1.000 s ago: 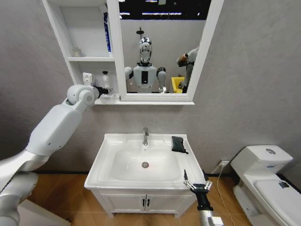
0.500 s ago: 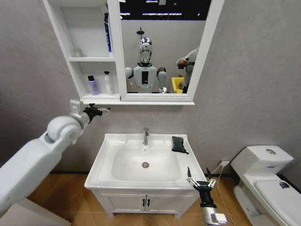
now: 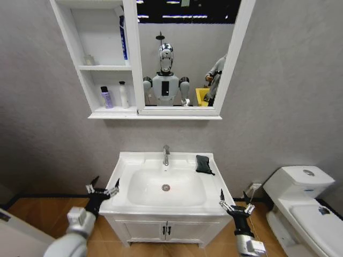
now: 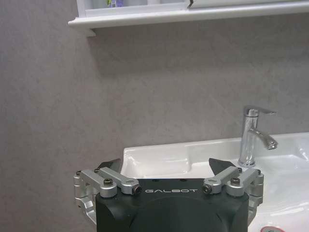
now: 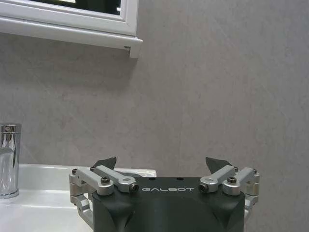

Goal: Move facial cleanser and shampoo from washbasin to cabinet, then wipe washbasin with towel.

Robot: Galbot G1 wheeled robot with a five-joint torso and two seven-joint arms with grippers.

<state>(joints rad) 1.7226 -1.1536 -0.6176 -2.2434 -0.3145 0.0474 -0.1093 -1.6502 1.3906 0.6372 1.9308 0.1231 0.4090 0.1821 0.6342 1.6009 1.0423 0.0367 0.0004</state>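
The white washbasin [image 3: 120, 199] has an oval bowl and a chrome tap [image 3: 166, 155]. A small black towel [image 3: 202, 164] lies on its back right rim. On the lower shelf of the wall cabinet [image 3: 110, 112] stand a purple bottle [image 3: 106, 97] and a white bottle [image 3: 124, 94]; I cannot tell which is the facial cleanser and which the shampoo. My left gripper [image 3: 102, 190] hangs open and empty at the basin's front left corner. My right gripper [image 3: 236, 206] is open and empty at the front right corner. Both wrist views show spread fingers: left gripper [image 4: 165, 166], right gripper [image 5: 162, 164].
A tall white-framed mirror [image 3: 182, 53] joins the cabinet on its right. Below the basin is a white two-door vanity [image 3: 166, 230]. A white toilet [image 3: 303, 206] stands to the right. The grey wall [image 3: 284, 96] is close behind, and the floor is wooden.
My left arm has come down from the cabinet's lower shelf to the basin's front left corner, leaving the purple bottle on the shelf. The right gripper drifted slightly right.
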